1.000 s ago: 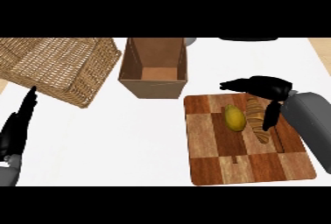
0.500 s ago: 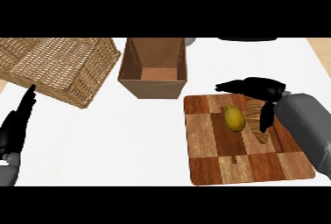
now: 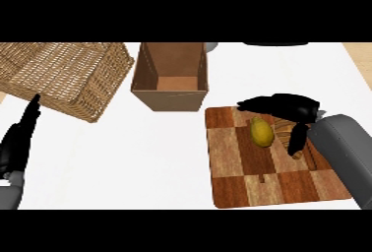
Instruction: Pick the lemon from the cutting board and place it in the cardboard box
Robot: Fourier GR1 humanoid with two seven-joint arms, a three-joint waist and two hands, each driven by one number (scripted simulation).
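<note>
The white worktop (image 3: 145,162) carries a wicker basket (image 3: 65,74) at its far left corner, tipped at an angle and out of the way of the task. A chequered wooden cutting board (image 3: 254,182) lies near the right edge. The cardboard box (image 3: 174,101) stands open-topped at the far edge, just beyond the board's far left corner, so the carry should be short. The right hand (image 3: 283,104) hovers over the board's far edge, fingers spread and holding nothing, apparently poised to come down on the fruit. The left hand (image 3: 20,138) rests at the left edge, fingers straight. The lemon (image 3: 262,132) lies on the board just beside a brown pastry (image 3: 298,140), so a grasp must avoid the pastry.
</note>
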